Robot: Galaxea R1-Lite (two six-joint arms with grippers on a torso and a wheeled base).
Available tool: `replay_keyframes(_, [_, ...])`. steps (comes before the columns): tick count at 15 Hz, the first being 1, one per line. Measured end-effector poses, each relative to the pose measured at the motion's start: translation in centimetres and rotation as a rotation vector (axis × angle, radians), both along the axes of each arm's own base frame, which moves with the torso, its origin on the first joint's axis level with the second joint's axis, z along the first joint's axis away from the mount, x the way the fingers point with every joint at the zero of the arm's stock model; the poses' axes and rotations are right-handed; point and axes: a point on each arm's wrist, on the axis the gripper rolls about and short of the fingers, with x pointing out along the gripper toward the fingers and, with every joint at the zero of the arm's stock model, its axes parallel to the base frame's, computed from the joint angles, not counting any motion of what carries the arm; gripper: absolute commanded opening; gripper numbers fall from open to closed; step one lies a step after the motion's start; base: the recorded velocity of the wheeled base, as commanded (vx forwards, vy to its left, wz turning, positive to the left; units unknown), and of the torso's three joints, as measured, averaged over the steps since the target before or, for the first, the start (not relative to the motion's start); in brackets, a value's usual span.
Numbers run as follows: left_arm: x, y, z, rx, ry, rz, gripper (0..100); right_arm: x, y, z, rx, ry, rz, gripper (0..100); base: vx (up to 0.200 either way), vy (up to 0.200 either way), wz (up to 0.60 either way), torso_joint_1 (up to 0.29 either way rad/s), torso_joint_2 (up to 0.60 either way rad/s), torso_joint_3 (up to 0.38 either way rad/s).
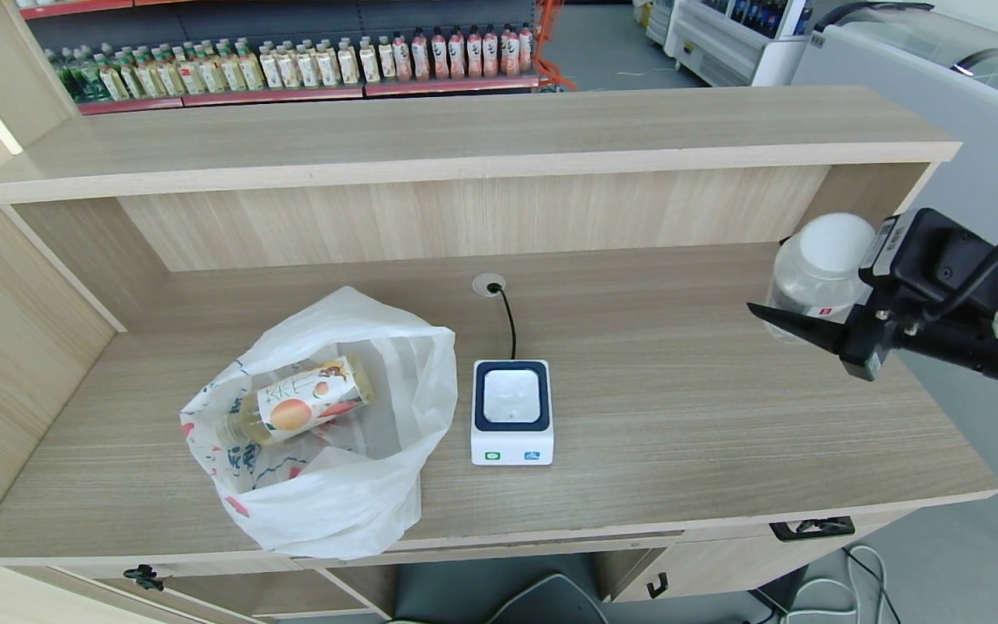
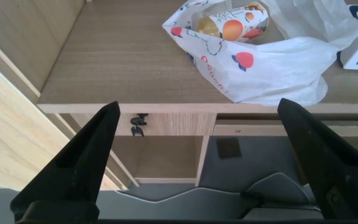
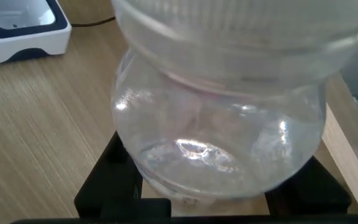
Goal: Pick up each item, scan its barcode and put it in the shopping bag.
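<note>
A clear plastic bottle with a white cap is held above the counter's right side. My right gripper is shut on its lower body, a black finger pressed against each side. The white shopping bag lies open at the front left of the counter, with a peach-labelled drink bottle lying inside it. The white barcode scanner with its dark-framed window sits just right of the bag. My left gripper hangs open and empty below the counter's front edge, near the bag.
The scanner's black cable runs back to a grommet in the wooden counter. A raised wooden wall and ledge close the back, with a side wall at the left. Drawer handles sit under the front edge.
</note>
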Motion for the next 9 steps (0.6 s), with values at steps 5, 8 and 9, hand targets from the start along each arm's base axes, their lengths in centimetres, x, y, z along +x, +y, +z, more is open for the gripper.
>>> replay_keyframes(5, [0.0, 0.0, 0.0, -0.001, -0.001, 0.0, 100, 0.9, 1.7, 0.6, 0.007, -0.035, 0.058, 0, 0.0, 0.2, 0.0, 0.007, 0.0, 0.0])
replay_keyframes(8, [0.0, 0.0, 0.0, -0.001, 0.0, 0.0, 100, 1.3, 3.5, 1.1, 0.016, -0.045, 0.132, 0, 0.0, 0.2, 0.0, -0.004, 0.0, 0.002])
replay_keyframes(9, [0.0, 0.0, 0.0, -0.001, 0.0, -0.001, 100, 1.4, 3.9, 1.0, 0.016, -0.04, 0.151, 0, 0.0, 0.2, 0.0, 0.002, 0.0, 0.002])
